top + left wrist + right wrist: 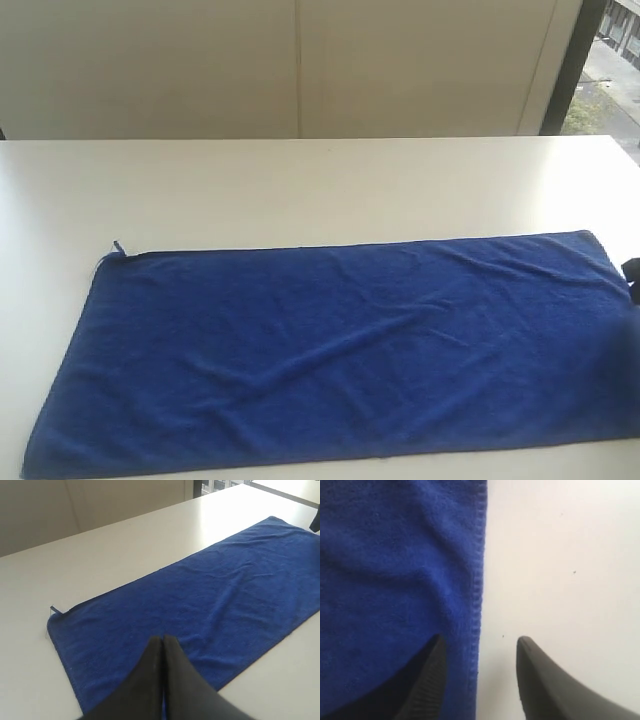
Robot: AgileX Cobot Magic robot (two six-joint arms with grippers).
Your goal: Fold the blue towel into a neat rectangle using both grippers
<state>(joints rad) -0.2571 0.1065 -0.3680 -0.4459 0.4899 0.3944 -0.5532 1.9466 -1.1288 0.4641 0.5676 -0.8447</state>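
The blue towel (340,350) lies spread flat on the white table (300,185), long side running left to right, with a small loop tag at its far left corner. My left gripper (163,639) is held high and nearly level, short of the towel on its near side, its black fingers pressed together with nothing between them. My right gripper (479,642) is open and straddles the towel's hemmed edge (479,580): one finger over the cloth, the other over bare table. In the exterior view only a black bit of the right arm (631,275) shows at the towel's right edge.
Bare white tabletop stretches behind the towel to the far edge (300,140). A pale wall stands behind the table, and a dark window frame (575,70) rises at the back right.
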